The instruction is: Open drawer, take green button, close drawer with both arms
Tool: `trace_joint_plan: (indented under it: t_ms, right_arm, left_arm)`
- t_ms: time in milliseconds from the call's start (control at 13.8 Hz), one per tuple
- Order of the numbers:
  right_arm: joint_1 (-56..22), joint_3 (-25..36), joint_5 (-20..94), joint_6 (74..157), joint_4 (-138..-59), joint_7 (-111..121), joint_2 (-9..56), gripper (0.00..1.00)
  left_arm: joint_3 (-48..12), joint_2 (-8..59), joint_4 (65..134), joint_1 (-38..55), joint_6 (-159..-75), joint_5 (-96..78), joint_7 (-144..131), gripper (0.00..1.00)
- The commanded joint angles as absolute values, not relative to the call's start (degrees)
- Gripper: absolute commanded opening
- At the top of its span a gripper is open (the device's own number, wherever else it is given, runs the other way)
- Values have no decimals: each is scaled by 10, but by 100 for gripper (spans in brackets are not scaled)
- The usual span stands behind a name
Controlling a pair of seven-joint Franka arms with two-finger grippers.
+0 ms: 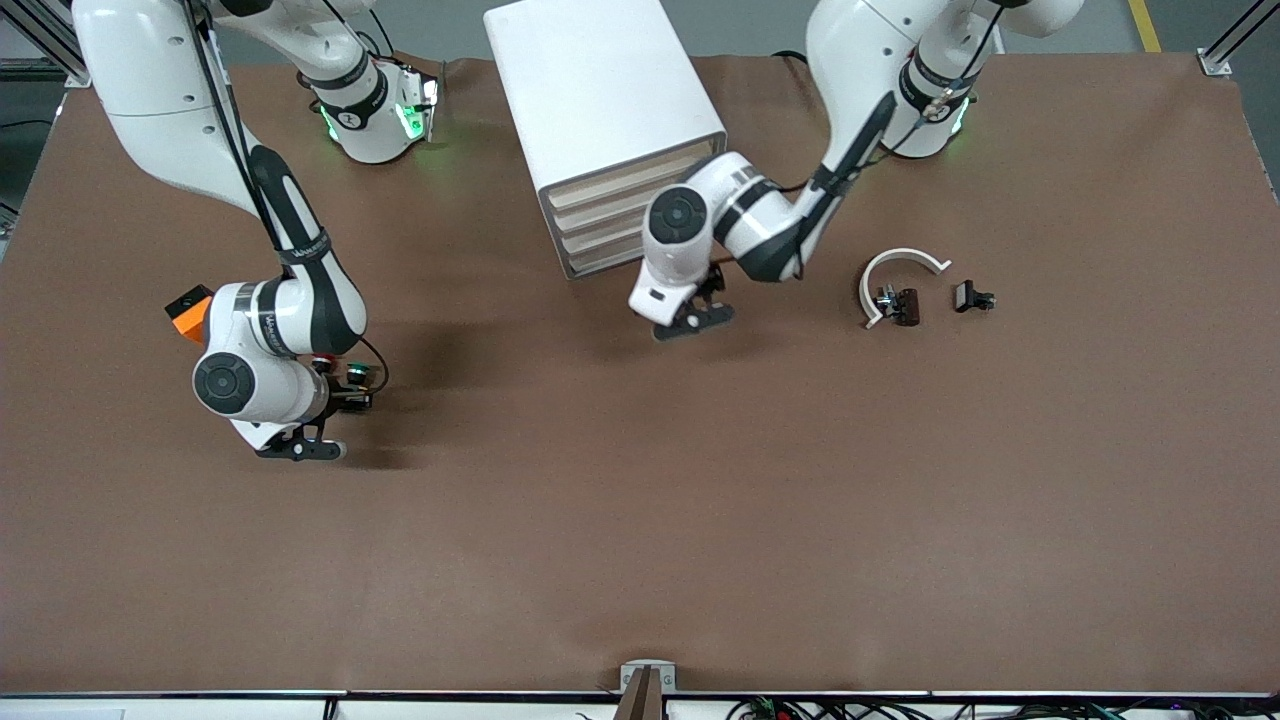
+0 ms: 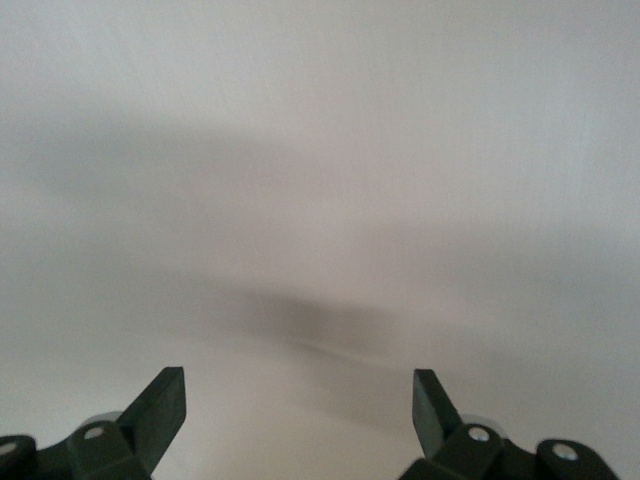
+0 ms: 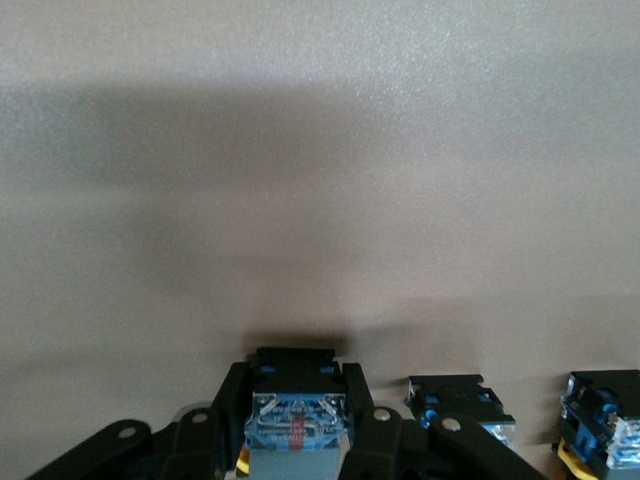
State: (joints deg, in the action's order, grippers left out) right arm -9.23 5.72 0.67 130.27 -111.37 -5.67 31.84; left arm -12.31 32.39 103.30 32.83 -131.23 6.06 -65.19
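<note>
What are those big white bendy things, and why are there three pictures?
They are two robot arms at a brown table. The big picture looks down from a high camera. The other two come from cameras on the arms' wrists. The left gripper hangs open over the table in front of a white drawer cabinet. The right gripper is shut on a button with a black-and-blue body, two more buttons beside it. A white curved piece and small black parts lie toward the left arm's end.

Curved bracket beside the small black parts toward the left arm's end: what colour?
White. The curved bracket shows best in the front view, arching over a small dark part.
</note>
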Motion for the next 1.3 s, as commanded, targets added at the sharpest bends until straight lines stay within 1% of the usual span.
trace_joint_plan:
  t_ms: [0, 145, 217, 289, 361, 506, 723, 940, 1084, 1229]
  right_arm:
    - [-88, 50, -1, 1308, -1143, -61, 296, 42]
    - [-88, 50, 0, 1308, -1146, -61, 294, 48]
    - [-88, 50, 0, 1308, -1146, -61, 294, 66]
    - [-88, 50, 0, 1306, -1146, -61, 294, 88]
    - [-88, 50, 0, 1303, -1146, -62, 290, 99]
    - [-89, 50, 0, 1287, -1143, -62, 277, 100]
    - [-94, 48, 1, 1246, -1133, -65, 241, 100]
    - [-98, 48, 1, 1165, -1104, -98, 211, 100]
    - [-98, 48, 1, 1105, -1088, -98, 178, 100]
    - [-99, 47, 1, 1065, -1088, -97, 129, 100]
  left_arm:
    - [-127, 295, 997, 267, -1264, 98, -652, 100]
    - [-129, 275, 969, 205, -1211, 109, -584, 100]
    - [-129, 263, 962, 173, -1196, 109, -539, 100]
    - [-129, 251, 959, 145, -1192, 109, -504, 100]
    - [-129, 242, 957, 115, -1187, 109, -461, 100]
    - [-129, 216, 957, 70, -1179, 109, -391, 100]
    - [-129, 154, 955, 12, -1129, 109, -348, 100]
    - [-129, 107, 934, -11, -1048, 108, -304, 100]
    - [-129, 83, 910, -18, -999, 103, -267, 100]
    - [-130, 51, 910, -40, -988, 83, -188, 100]
